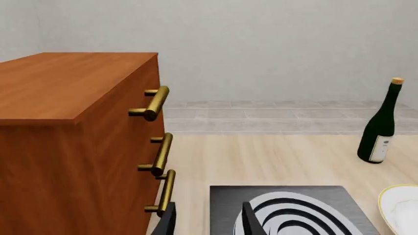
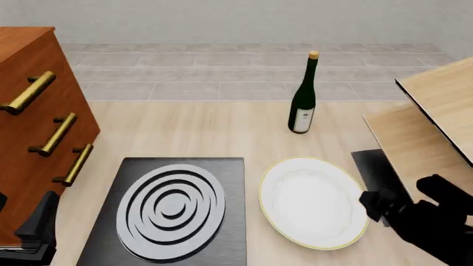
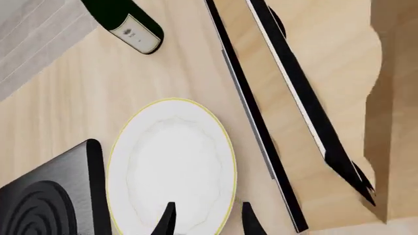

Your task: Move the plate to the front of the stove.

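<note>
The white plate (image 2: pixel 310 200) with a thin gold rim lies flat on the wooden table, just right of the stove (image 2: pixel 174 208), a black slab with silver concentric rings. My right gripper (image 2: pixel 367 204) is at the plate's right edge. In the right wrist view its open fingers (image 3: pixel 166 220) straddle the rim of the plate (image 3: pixel 173 161), one over the plate and one outside it. My left gripper (image 2: pixel 43 213) stands open with nothing in it, left of the stove near the dresser. Its wrist view shows the stove (image 1: pixel 294 210) and a sliver of the plate (image 1: pixel 402 208).
A brown dresser (image 2: pixel 30 127) with brass handles stands at the left. A dark green wine bottle (image 2: pixel 303 97) stands upright behind the plate. A light wooden structure (image 2: pixel 428 122) and a plain black mat (image 2: pixel 377 172) lie right of the plate.
</note>
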